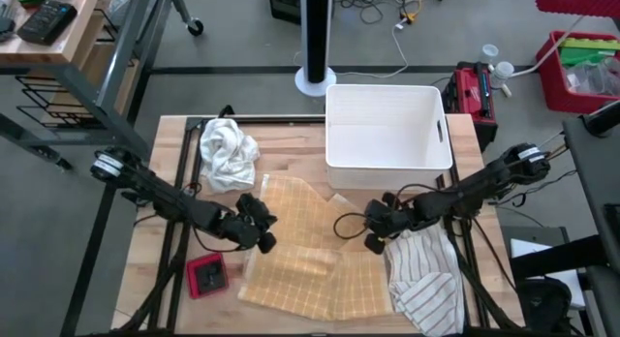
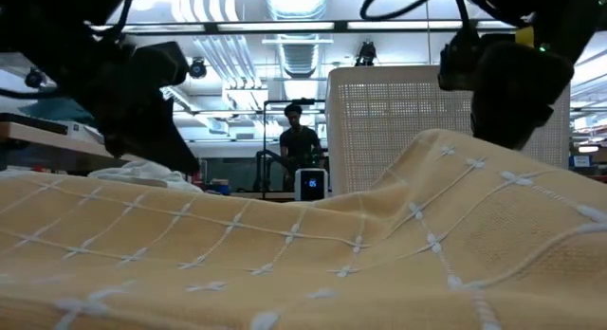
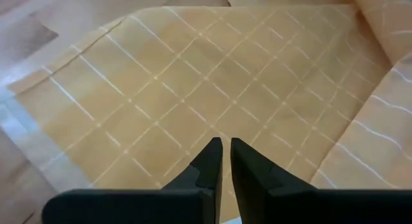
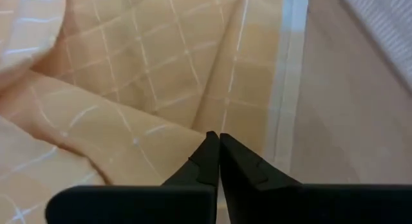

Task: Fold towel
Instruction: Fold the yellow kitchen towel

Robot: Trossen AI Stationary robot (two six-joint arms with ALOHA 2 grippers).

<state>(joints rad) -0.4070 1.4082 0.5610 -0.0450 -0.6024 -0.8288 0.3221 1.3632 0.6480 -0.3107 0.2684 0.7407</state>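
Observation:
A yellow towel [image 1: 300, 264] with a white grid lies rumpled on the wooden table, its right part heaped in folds. My left gripper [image 1: 264, 237] is above the towel's left edge, its fingers [image 3: 215, 161] nearly together with a thin gap. At the towel's right edge my right gripper [image 1: 373, 242] is shut, fingertips meeting [image 4: 219, 139] above a fold. In the low view the towel [image 2: 313, 254] fills the foreground, with both arms dark above it. My left gripper hovers over the yellow towel near its left edge [image 3: 225, 130], slanting down from the table's left. The towel lies on the table. My right gripper hovers shut and empty by the towel's hemmed right edge [image 4: 283, 121], slanting down from the table's right. The cloth rests slack on the table.
A crumpled white towel [image 1: 228, 153] lies far left on the table. A white bin [image 1: 387, 124] stands at the far edge, and a striped towel [image 1: 426, 279] lies at the near right. A small red object [image 1: 206, 274] sits near left. A person [image 2: 299, 145] stands beyond the table.

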